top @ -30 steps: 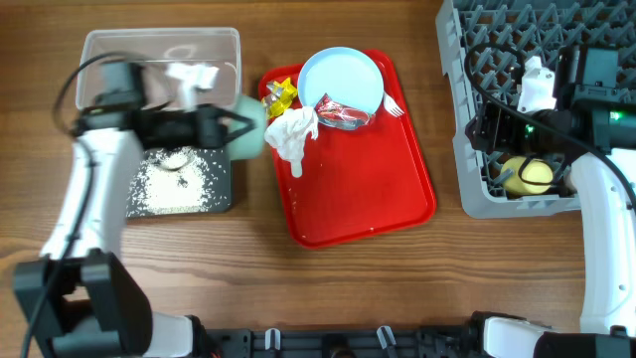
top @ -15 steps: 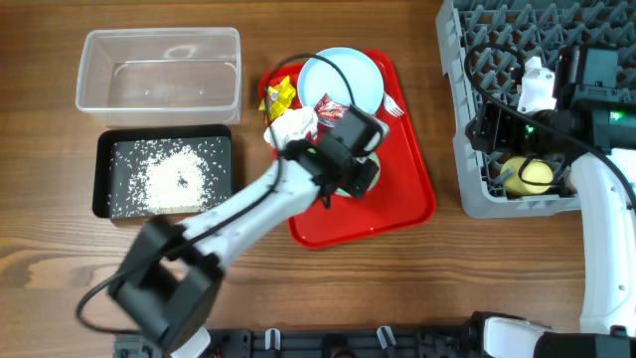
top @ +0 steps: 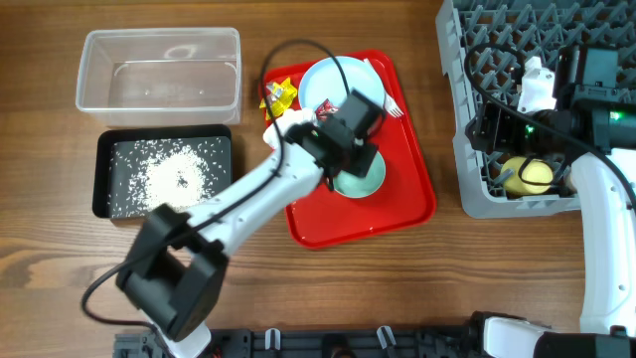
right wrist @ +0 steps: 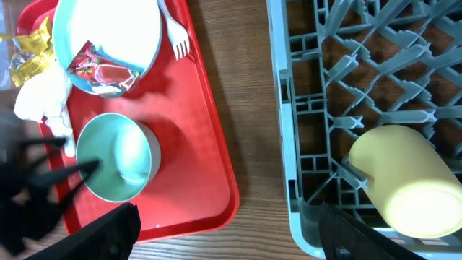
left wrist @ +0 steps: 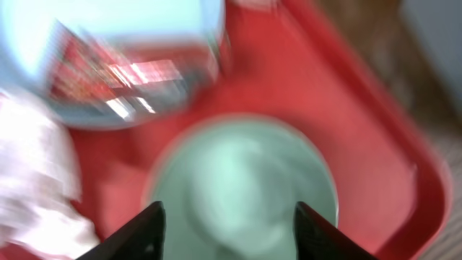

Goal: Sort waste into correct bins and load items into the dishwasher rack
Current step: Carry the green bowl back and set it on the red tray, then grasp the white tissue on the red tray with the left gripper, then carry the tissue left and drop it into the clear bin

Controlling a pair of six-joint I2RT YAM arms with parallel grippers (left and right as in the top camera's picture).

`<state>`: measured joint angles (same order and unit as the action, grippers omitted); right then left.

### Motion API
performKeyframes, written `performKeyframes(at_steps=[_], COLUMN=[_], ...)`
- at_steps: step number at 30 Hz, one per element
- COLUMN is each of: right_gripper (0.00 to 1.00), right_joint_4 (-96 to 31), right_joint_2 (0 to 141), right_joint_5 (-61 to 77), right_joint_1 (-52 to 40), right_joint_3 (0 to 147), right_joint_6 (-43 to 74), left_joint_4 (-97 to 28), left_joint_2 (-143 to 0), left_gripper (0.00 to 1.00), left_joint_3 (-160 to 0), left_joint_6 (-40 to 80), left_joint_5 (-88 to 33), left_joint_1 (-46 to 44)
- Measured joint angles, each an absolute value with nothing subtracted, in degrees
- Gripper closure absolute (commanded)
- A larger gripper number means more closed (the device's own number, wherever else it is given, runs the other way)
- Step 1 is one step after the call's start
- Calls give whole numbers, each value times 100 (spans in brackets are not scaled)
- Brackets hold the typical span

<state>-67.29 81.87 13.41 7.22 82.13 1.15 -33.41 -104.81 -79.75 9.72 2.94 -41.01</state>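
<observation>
- Bowl (right wrist: 115,155), pale blue-green, round and deep, stands upright and empty on the red tray (top: 402,204), in its near half, just beside the plate.
- Handling, as a judgement: it looks like stiff moulded plastic, light, smooth and rather slippery, and not likely to break. The thin rim is the best place to take hold, with one finger inside the wall and one outside. A pinch across the whole rounded body would probably slip.
- Left tool (left wrist: 227,230) hangs right over the bowl. Its two dark fingers (left wrist: 148,231) stand well apart, with the bowl showing between and beyond them. The left wrist view is blurred, but nothing appears clamped.
- Pale blue plate (top: 338,78) lies at the far end of the tray and carries the small red wrapper (right wrist: 101,72), which looks thin, crinkly and nearly weightless, so a light pinch should do.
- White plastic fork (right wrist: 173,32) rests at the plate's right edge. It is thin and lies flat, so it would be awkward to get under.
- Crumpled white napkin (right wrist: 43,97) and crumpled yellow wrapper (top: 281,94) sit at the tray's left edge. Both are soft and will squash when gripped.
- Black bin (top: 99,174), on the table (top: 447,278) left of the tray, holds white rice grains (top: 164,179). The clear bin (top: 159,38) stands just behind it.
- Dishwasher rack (top: 467,60) stands at the table's right side, and a yellow cup (right wrist: 401,180) lies on its side inside it.
- Right tool (right wrist: 232,235) hovers over the rack's left side, fingers wide apart, holding nothing.
</observation>
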Motion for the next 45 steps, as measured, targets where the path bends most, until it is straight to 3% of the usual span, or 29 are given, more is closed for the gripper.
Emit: performKeyframes(at_steps=[9, 20, 23, 27, 29, 34, 39, 45], right_gripper=[16, 16, 16, 16, 16, 16, 16, 16], right_joint_4=[-6726, -6726, -6726, -6705, -6707, -6707, -6692, -6689], right_joint_2=[8187, 8187, 8187, 8187, 8187, 8187, 8187, 8187], right_joint_5=[1280, 1280, 1278, 1278, 1280, 1278, 1278, 1278], right_joint_1=[722, 722, 722, 722, 722, 722, 722, 722], right_joint_3=[8213, 8213, 8213, 8213, 8213, 8213, 8213, 8213], right_joint_6=[115, 113, 113, 115, 113, 113, 113, 115], left_joint_4=[-2567, -3284, -3330, -3380, -3310, -3312, -4121, -3435], left_joint_2=[-10866, -11319, -11507, -11789, -11789, -11789, -11609, -10337], left_gripper=[35, 38, 51, 86, 96, 96, 96, 96], left_joint_3=[-8248, -8235, -8237, -8235, -8235, -8235, -8621, -9450], left_joint_6=[1013, 1280, 1297, 1354, 1319, 1365, 1365, 1365], left_joint_5=[834, 862, 696, 515, 467, 454, 414, 797], left_joint_1=[-2812, -2322, -2322, -2322, -2322, -2322, -2196, -996])
